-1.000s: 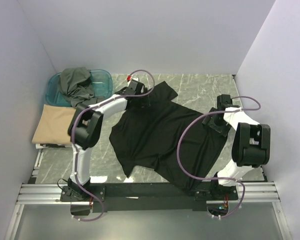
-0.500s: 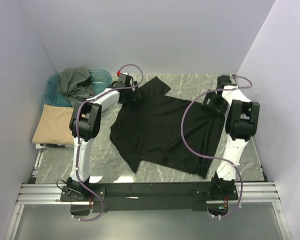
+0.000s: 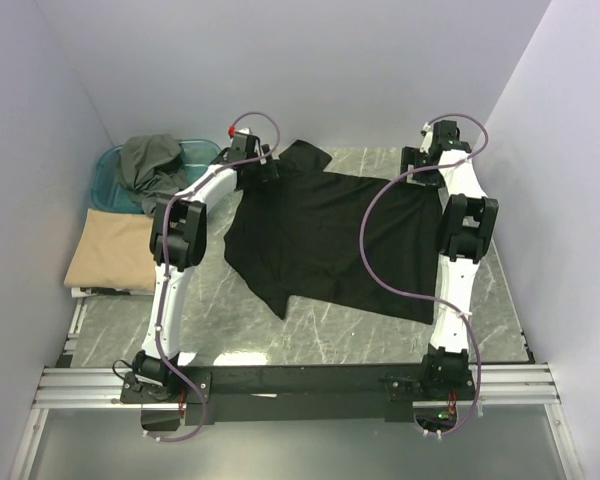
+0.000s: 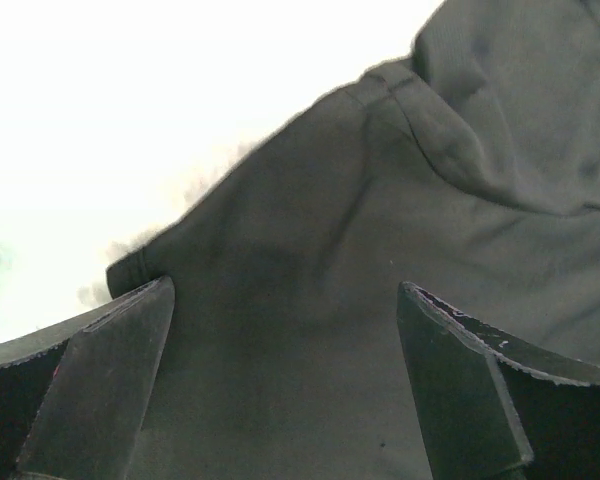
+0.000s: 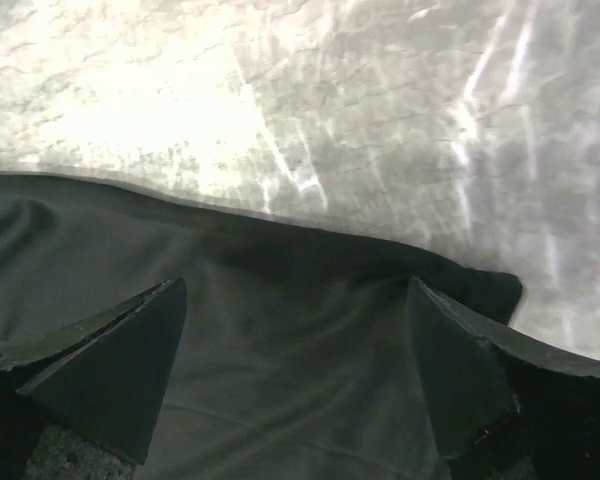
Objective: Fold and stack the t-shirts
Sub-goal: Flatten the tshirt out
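The black t-shirt (image 3: 330, 230) lies spread on the marble table, its far edge pulled fairly straight between the two arms. My left gripper (image 3: 270, 170) is over its far left corner, with its jaws wide apart and black cloth (image 4: 380, 200) below them (image 4: 280, 390). My right gripper (image 3: 422, 165) is over the far right corner, also open, with the cloth edge (image 5: 280, 300) lying flat between its fingers (image 5: 295, 390). The tan-beige t-shirt (image 3: 108, 250) lies folded at the left. The dark grey-olive t-shirt (image 3: 150, 165) is crumpled in the tub.
The teal plastic tub (image 3: 205, 155) stands at the far left corner. Grey walls close in the back and both sides. Bare marble (image 5: 330, 100) shows beyond the shirt's far edge and along the near edge (image 3: 330, 335).
Both arms have stretched toward the back wall and dragged the black t-shirt away from the near edge, and it now lies flatter. The tan and grey-olive shirts have not moved.
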`<state>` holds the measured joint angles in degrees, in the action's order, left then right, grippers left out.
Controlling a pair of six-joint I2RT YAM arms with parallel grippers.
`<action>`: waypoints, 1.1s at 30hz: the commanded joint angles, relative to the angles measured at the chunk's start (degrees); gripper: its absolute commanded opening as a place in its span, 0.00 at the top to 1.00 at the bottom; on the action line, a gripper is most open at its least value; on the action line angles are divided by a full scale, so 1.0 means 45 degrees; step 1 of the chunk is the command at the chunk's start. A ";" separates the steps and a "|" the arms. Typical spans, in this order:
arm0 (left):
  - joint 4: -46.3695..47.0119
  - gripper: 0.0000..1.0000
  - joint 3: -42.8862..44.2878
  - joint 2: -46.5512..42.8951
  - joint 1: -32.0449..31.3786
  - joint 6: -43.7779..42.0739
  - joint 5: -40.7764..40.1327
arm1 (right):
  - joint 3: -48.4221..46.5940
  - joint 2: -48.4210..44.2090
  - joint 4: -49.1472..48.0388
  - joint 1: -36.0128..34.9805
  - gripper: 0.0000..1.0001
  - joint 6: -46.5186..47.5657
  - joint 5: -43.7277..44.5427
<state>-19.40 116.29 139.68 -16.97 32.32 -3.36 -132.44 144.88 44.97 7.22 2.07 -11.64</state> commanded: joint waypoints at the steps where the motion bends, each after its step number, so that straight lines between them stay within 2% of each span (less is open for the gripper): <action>1: -0.0553 0.01 0.0895 0.0485 0.0334 -0.0265 0.0880 | 0.0601 -0.1567 -0.1359 -0.0296 0.03 0.0460 0.1138; 4: -0.0106 0.01 0.0702 -0.0333 0.0276 -0.0364 0.1565 | 0.0311 -0.2583 -0.1556 -0.0336 0.02 -0.0027 0.2330; 6: 0.0033 0.01 -0.0036 -0.1426 0.0159 -0.0365 0.1547 | 0.0329 -0.3559 -0.1517 -0.0452 0.02 -0.0185 0.2391; 8: 0.0150 0.01 -0.0857 -0.2865 0.0003 -0.0307 0.1178 | 0.1244 -0.4940 -0.1672 -0.0667 0.01 -0.0322 0.2488; 10: 0.0441 0.00 -0.2613 -0.4621 -0.0251 -0.0132 0.0785 | 0.2999 -0.6540 -0.2024 -0.1232 0.01 -0.0438 0.3209; 11: 0.0540 0.01 -0.3992 -0.5252 -0.0329 0.0024 0.0495 | 0.3721 -0.7111 -0.2315 -0.1505 0.01 -0.0807 0.3617; 13: 0.0814 0.00 -0.5580 -0.6540 -0.0505 0.0665 0.0084 | 0.6142 -0.8264 -0.2628 -0.2364 0.01 -0.1683 0.4514; 14: 0.1008 0.01 -0.6381 -0.7804 -0.0564 0.0883 -0.0015 | 0.7059 -0.9430 -0.2862 -0.2638 0.01 -0.2076 0.4694; 15: 0.1068 0.01 -0.7994 -0.8455 -0.0738 0.1137 -0.0171 | 0.7938 -1.0041 -0.3387 -0.2930 0.01 -0.2544 0.4812; 18: 0.1147 0.01 -1.1128 -1.0858 -0.1381 0.2192 -0.0874 | 1.2111 -1.2151 -0.4561 -0.3908 0.01 -0.4166 0.3801; 20: 0.0991 0.00 -1.3153 -1.2338 -0.1909 0.3051 -0.1420 | 1.3488 -1.3321 -0.5185 -0.4416 0.01 -0.5163 0.2653; 22: 0.0795 0.00 -1.4352 -1.3551 -0.2671 0.3907 -0.1578 | 1.4974 -1.4124 -0.5422 -0.4999 0.01 -0.5400 0.1945; 26: 0.1321 0.03 -1.7649 -1.5058 -0.3084 0.4946 -0.1131 | 1.6421 -1.4713 -0.5346 -0.6250 0.01 -0.5264 0.1552; 29: 0.1731 0.14 -1.8710 -1.5297 -0.3084 0.5514 -0.0993 | 1.7339 -1.5103 -0.5247 -0.6643 0.01 -0.5458 0.1298; 33: 0.2629 0.25 -1.8812 -1.4830 -0.3103 0.5475 -0.0623 | 1.8607 -1.5904 -0.5442 -0.6703 0.01 -0.5713 0.1414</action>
<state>-12.32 32.16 72.10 -30.83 54.76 -7.29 -50.83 77.80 23.49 -23.11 -21.71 -5.23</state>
